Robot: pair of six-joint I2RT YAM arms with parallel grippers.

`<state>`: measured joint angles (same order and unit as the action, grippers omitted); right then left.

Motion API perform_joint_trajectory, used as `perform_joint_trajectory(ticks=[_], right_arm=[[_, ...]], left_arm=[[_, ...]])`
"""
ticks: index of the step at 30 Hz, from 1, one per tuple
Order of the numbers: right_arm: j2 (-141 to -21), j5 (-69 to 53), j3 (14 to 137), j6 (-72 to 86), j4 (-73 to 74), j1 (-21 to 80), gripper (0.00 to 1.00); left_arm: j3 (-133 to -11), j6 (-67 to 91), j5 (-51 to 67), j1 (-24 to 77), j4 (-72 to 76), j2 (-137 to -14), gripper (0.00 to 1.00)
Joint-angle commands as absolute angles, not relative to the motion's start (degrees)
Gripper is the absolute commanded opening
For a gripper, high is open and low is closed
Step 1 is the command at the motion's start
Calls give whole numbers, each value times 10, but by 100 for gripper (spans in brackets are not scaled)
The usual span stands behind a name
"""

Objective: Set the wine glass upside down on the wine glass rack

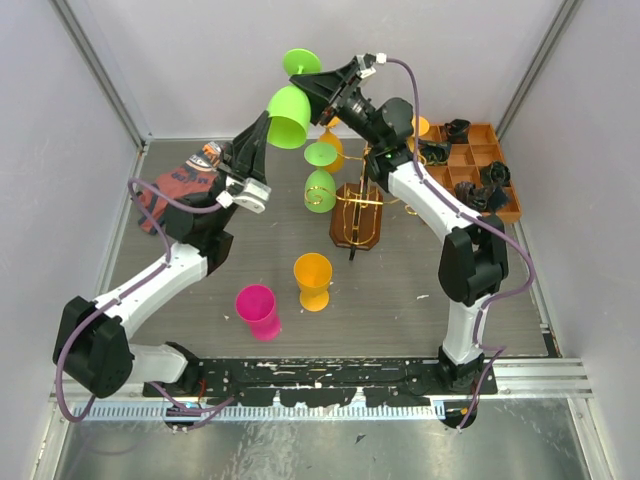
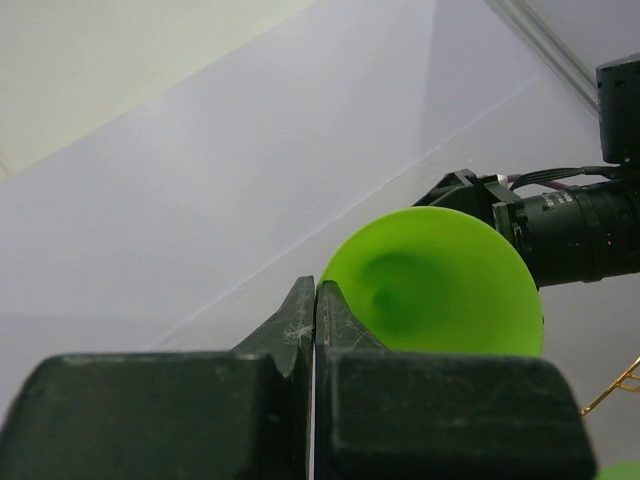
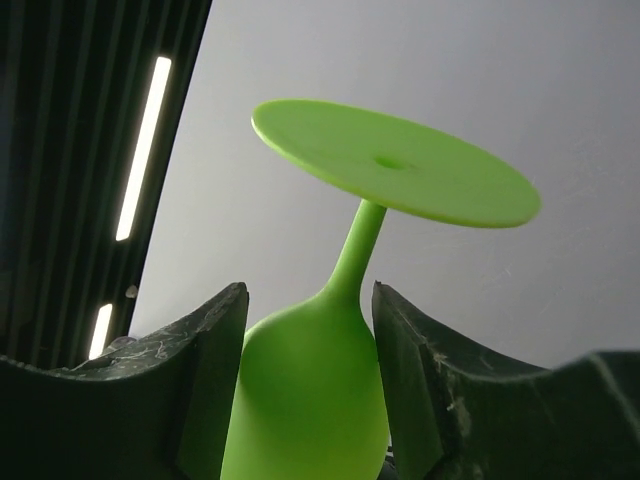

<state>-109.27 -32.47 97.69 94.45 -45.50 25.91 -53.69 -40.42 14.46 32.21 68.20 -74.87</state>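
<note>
Right pincer (image 3: 308, 300): partly open, clamped across the bowl of the glass (image 3: 310, 400), carrying it.
Glass: between my right jaws, held high, foot past the fingertips.
Reason: I judge the foot leads so it can hook an arm of the rack (image 1: 357, 215).
Rack: below my right pincer, well apart.
Left pincer (image 2: 315, 298): shut, tips pinching the rim.

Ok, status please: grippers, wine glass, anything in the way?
Left gripper shut on wine glass rim; right gripper around bowl, grip unclear. Glass inverted, in the air, off the wine glass rack. Second green glass at rack.
</note>
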Motion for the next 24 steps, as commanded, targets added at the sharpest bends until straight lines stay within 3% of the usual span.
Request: perform_joint_trajectory(ticks=[1, 6, 14, 17, 20, 24], right_arm=[[-1093, -321, 1011, 942, -486, 265, 55], [-1093, -325, 1010, 935, -483, 265, 44], [-1101, -331, 1025, 923, -484, 265, 10], [-1110, -336, 1047, 917, -479, 260, 1], [-1120, -340, 1080, 897, -463, 248, 1], [-1126, -348, 1133, 824, -402, 224, 1]], left_arm=[[-560, -412, 132, 324, 717, -755, 0], [-562, -417, 127, 323, 716, -758, 0], [-558, -417, 131, 323, 714, -754, 1], [-551, -418, 137, 323, 708, -750, 18], [-540, -417, 149, 324, 693, -743, 36], [-512, -410, 150, 323, 670, -732, 46]])
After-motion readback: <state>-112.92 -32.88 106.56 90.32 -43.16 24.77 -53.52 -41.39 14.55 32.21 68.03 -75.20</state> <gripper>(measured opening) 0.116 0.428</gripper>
